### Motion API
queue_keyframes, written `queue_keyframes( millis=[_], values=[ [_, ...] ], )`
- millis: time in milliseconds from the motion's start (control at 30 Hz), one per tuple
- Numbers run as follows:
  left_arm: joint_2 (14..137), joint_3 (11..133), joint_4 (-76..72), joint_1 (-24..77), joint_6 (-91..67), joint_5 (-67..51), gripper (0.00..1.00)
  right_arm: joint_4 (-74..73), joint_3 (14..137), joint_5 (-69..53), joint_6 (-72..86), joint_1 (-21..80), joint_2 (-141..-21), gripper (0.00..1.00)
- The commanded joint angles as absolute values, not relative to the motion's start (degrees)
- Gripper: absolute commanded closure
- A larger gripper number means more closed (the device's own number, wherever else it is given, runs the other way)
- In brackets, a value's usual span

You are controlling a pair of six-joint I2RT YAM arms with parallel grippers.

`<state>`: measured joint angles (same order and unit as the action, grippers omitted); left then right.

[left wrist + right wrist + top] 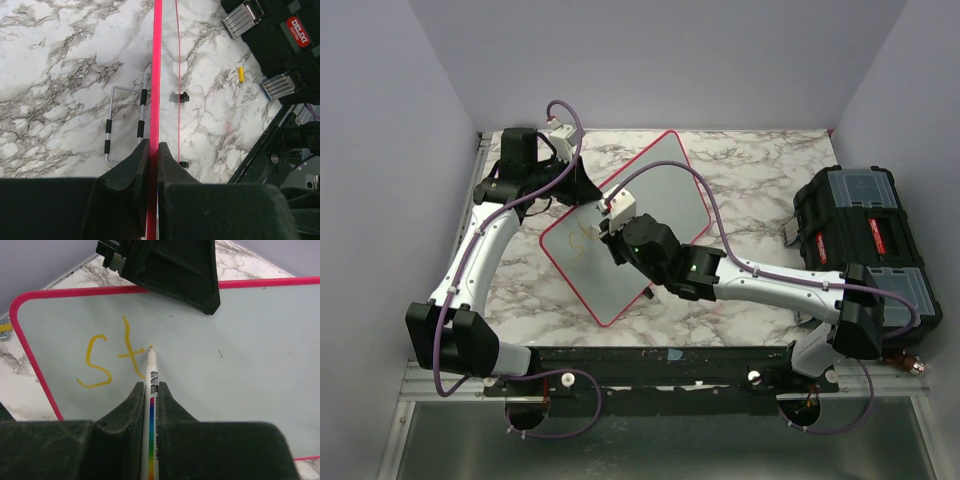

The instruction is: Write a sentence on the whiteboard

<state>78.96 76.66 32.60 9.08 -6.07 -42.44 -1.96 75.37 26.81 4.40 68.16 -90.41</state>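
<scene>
— Where's the whiteboard (pixel 660 190)?
— Angled across the marble tabletop (pixel 750 170), left fingers (pixel 132 165) pinching its pink rim.
— And the right fingers (pixel 125 410)?
— Clamped on a marker (pixel 151 372), tip beside the sentence (pixel 129 355), just "St".

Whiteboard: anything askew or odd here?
The whiteboard sits diagonally across the table, with the left gripper pinching its rim. A small yellow piece, maybe a pen cap, lies loose near the toolbox.

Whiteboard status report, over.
Left pincer shut on whiteboard rim. Right pincer shut on marker, tip on board. Sentence: two yellow letters. No obstruction seen.
</scene>
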Motion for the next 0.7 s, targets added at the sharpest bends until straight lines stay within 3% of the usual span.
queue_keyframes(
  millis=[0,667],
  values=[
    [77.01,75.91,32.34,9.76,-4.57,-42.40,1.00,-1.33,72.42,27.93,4.98,67.70,-90.04,0.99],
    [76.95,75.93,32.42,9.85,-4.58,-42.32,1.00,-2.51,69.71,27.74,7.23,67.68,-88.92,0.99]
  ],
)
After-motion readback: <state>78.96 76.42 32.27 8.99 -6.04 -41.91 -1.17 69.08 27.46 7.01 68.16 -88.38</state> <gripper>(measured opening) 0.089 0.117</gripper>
